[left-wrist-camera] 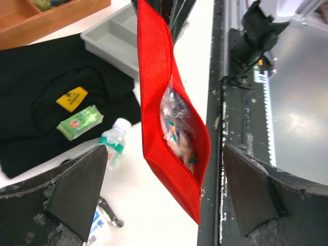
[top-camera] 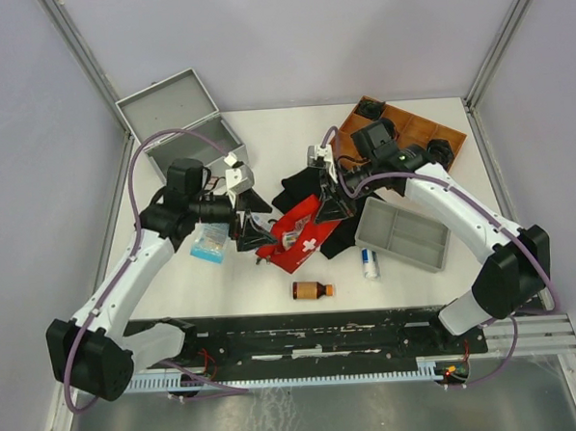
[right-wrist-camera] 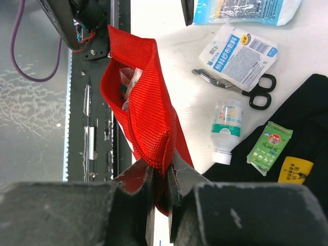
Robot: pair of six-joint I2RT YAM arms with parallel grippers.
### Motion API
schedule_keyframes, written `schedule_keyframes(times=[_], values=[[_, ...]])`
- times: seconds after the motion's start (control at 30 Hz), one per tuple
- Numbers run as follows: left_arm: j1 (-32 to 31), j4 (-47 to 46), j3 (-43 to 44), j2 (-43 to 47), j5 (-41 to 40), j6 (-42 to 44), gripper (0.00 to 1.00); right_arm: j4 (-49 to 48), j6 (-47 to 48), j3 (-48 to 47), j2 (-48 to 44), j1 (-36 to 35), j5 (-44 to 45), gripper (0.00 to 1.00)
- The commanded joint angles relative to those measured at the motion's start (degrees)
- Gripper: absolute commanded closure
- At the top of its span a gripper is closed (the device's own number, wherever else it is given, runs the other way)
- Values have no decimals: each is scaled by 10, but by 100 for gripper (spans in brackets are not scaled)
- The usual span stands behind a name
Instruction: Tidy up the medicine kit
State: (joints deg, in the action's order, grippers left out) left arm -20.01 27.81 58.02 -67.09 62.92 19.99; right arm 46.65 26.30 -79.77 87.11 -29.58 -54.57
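The medicine kit (top-camera: 169, 99) is a silver-grey metal case standing open at the back left of the table. Mid-table, a red pouch (top-camera: 294, 236) hangs lifted with its zip open and small packets showing inside. My right gripper (right-wrist-camera: 161, 177) is shut on one end of the red pouch (right-wrist-camera: 146, 107). My left gripper (left-wrist-camera: 164, 189) stands wide open around the lower end of the pouch (left-wrist-camera: 171, 118), its fingers (left-wrist-camera: 77, 184) apart from the fabric on both sides. In the top view the left gripper (top-camera: 245, 227) and right gripper (top-camera: 331, 208) face each other across the pouch.
A grey divided tray (top-camera: 402, 234) lies right of the pouch and a wooden tray (top-camera: 404, 122) at the back right. A black cloth (right-wrist-camera: 307, 118) carries a green packet (right-wrist-camera: 270, 145). Scissors (right-wrist-camera: 236, 87), a white sachet (right-wrist-camera: 238, 56), a white bottle (right-wrist-camera: 226, 128) and a brown bottle (top-camera: 312, 290) lie loose.
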Motion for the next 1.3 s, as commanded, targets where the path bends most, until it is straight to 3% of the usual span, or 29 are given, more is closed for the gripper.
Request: schedule_keyframes(times=[0.0,0.33,0.63,0.93,1.27], values=[[-6,-83,-37,52,-94,-12,0,-47,-64,9,-21,2,-38,84],[-92,-69,-50,98,-325,57,1,-124,-199,30,-35,2,43,87],[-176,-61,-68,96,-537,108,0,-132,-219,40,-41,2,36,87],[-179,-78,-84,94,-590,121,3,-118,-200,40,-37,2,32,87],[-212,-110,-103,85,-573,154,1,-150,-265,38,-18,1,52,88]])
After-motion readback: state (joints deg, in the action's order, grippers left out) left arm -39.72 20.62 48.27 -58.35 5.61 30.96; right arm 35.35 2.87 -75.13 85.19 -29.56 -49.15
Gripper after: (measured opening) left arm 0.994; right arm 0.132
